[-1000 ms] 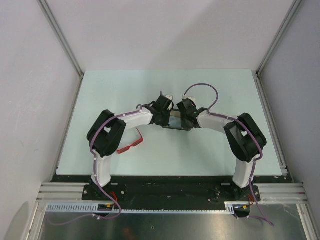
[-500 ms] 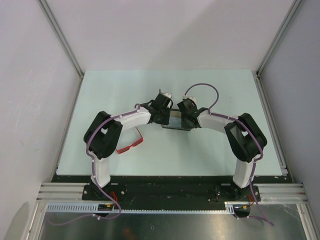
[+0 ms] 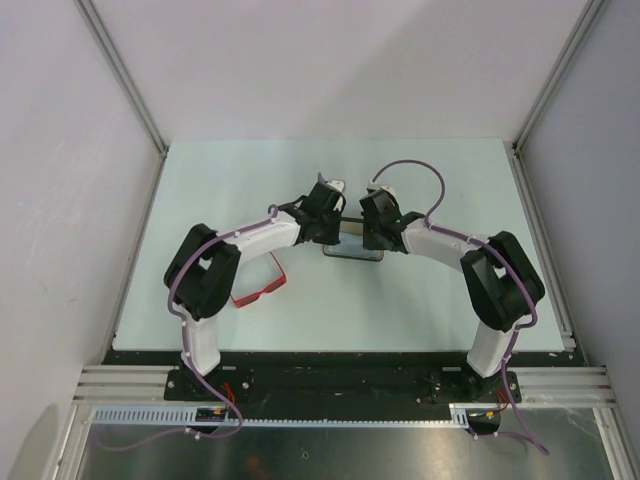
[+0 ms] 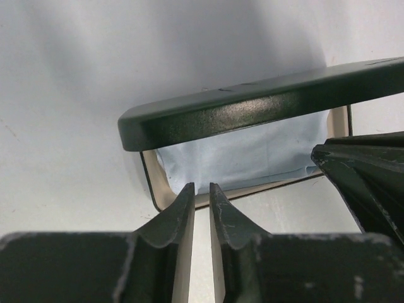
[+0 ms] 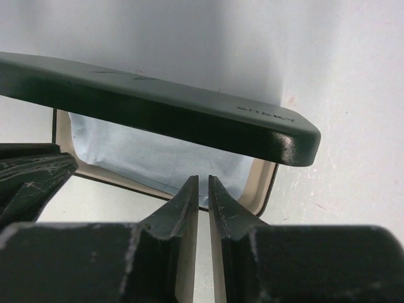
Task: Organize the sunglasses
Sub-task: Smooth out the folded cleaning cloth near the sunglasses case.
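Note:
The black case (image 3: 354, 243) lies at the table's middle with its lid (image 4: 252, 107) raised. A pale blue cloth (image 4: 252, 154) lies inside its tan shell, and it also shows in the right wrist view (image 5: 145, 154) under the lid (image 5: 158, 104). My left gripper (image 3: 328, 235) (image 4: 202, 187) hovers at the case's left near rim, jaws nearly together and empty. My right gripper (image 3: 378, 238) (image 5: 203, 178) hovers at the right near rim, jaws also nearly together and empty. The red sunglasses (image 3: 262, 286) lie on the table, partly under my left arm.
The pale green table (image 3: 450, 190) is bordered by white walls and metal rails left, right and behind. The left arm's elbow (image 3: 200, 270) hangs over the sunglasses' left part. The other gripper's black finger (image 4: 366, 183) shows at the left wrist view's right edge.
Both grippers have shifted slightly toward the far side, and the right arm's elbow has swung right. The case shows a little more between them. The sunglasses have not moved.

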Robot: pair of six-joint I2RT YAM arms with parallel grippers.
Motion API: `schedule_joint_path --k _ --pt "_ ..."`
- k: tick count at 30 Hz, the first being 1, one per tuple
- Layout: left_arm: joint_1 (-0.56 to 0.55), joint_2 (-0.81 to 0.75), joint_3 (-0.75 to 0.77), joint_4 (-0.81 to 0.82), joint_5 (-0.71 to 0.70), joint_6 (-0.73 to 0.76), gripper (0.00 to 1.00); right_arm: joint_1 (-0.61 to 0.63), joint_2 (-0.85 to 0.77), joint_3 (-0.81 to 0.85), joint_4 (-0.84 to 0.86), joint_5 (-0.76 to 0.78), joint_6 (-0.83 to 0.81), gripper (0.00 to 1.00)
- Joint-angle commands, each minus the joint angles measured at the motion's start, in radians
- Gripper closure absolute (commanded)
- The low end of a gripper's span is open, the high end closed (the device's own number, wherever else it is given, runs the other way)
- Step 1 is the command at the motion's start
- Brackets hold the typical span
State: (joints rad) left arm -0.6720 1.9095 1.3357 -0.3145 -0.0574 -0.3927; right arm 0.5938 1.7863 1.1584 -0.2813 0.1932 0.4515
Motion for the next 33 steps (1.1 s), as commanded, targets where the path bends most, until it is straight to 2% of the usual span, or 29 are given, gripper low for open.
schedule_joint_path --k 1,11,33 --pt "-0.001 0.028 0.042 0.028 0.021 -0.015 0.81 -0.009 0.015 0.012 0.027 -0.043 0.006 0.86" --pt "-0.001 0.072 0.005 0.063 -0.041 -0.006 0.85 -0.011 0.07 0.011 0.016 -0.046 0.007 0.92" --pt "-0.001 0.095 -0.041 0.078 -0.104 0.021 0.85 -0.023 0.059 -0.006 -0.015 0.009 -0.016 0.92"
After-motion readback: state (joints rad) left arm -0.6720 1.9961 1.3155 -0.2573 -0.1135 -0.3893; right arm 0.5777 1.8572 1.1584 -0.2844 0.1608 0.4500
